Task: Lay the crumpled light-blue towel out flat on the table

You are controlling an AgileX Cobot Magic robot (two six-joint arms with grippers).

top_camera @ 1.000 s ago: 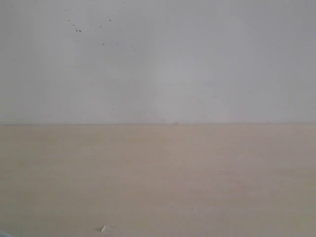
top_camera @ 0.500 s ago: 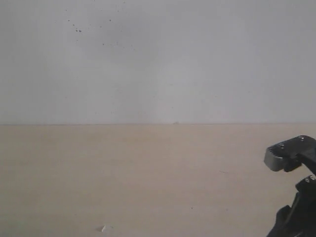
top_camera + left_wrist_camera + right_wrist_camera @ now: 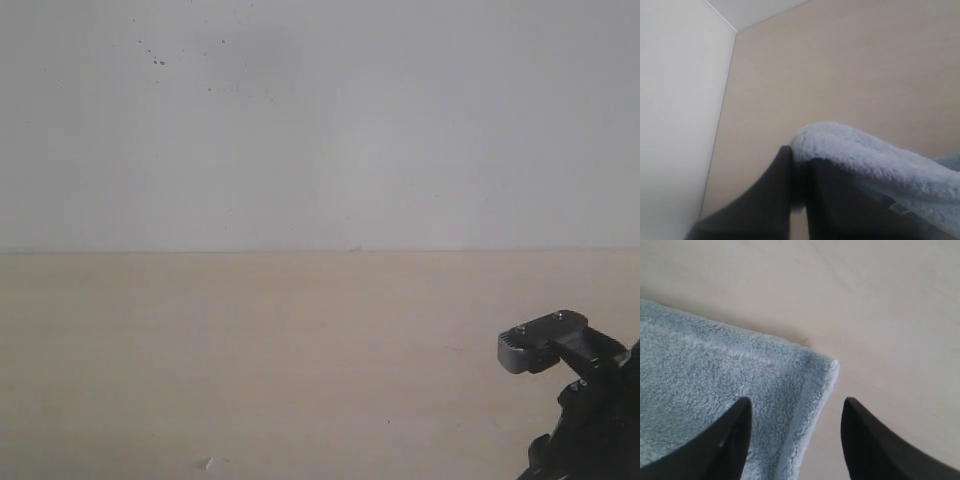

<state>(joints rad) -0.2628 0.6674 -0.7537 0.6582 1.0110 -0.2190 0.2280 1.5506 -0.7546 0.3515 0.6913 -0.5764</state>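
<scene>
The light-blue fluffy towel [image 3: 875, 160] shows only in the wrist views. In the left wrist view a fold of it is pinched between the dark fingers of my left gripper [image 3: 800, 172], which is shut on it above the beige table [image 3: 840, 75]. In the right wrist view a hemmed corner of the towel [image 3: 715, 390] lies flat on the table [image 3: 880, 305], and my right gripper [image 3: 795, 410] hangs open over that corner, one finger over the cloth, the other over bare table. The exterior view shows the right arm [image 3: 570, 400] at the lower right, and no towel.
A white wall [image 3: 320, 120] meets the table [image 3: 250, 340] along its far edge. In the left wrist view the wall [image 3: 675, 100] stands close beside the gripper. A small white chip [image 3: 208, 463] lies near the front of the table.
The right arm came into the exterior view at the lower right, then shifted lower and to the left. The table and wall look the same.
</scene>
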